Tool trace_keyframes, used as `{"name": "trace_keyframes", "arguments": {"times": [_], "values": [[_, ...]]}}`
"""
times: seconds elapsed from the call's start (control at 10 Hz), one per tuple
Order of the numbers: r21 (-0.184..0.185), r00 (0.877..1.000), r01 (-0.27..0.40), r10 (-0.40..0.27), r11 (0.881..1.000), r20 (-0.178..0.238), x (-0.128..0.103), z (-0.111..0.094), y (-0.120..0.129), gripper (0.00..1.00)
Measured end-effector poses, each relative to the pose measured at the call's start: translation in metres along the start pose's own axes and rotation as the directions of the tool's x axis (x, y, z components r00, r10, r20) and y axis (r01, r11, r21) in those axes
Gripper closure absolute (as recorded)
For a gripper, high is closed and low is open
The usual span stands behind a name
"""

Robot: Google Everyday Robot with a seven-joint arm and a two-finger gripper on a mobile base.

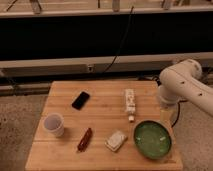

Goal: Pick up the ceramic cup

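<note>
Well left of the green bowl (pixel 152 140), the ceramic cup (pixel 54 124) stands untouched. Step 1, approach: the arm (pixel 179 86), behind the bowl, must reach left. The gripper lies out of frame; its state cannot be told.

Dim warm light from above; bench (pixel 102 122) evenly lit, faint soft shadows (close under objects). Background band near black. Pale sheen on arm (pixel 181 82); tool out of frame.

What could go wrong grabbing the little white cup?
The hand is out of frame, its state unknown; the arm is at the table's right side, and the cup sits far left. Reaching across, it might bump the phone or green bowl. The cup stands near the table's left edge, so a nudge could push it off.
</note>
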Motion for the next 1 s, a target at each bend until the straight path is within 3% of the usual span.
{"name": "trace_keyframes", "arguments": {"times": [0.4, 0.8, 1.0], "values": [[0.017, 0.992, 0.120, -0.120, 0.993, -0.032, -0.023, -0.009, -0.006, 0.20], [0.031, 0.964, 0.262, -0.260, 0.964, -0.058, -0.075, -0.013, -0.016, 0.20], [0.031, 0.948, 0.312, -0.310, 0.949, -0.068, -0.080, -0.014, -0.018, 0.20]]}}
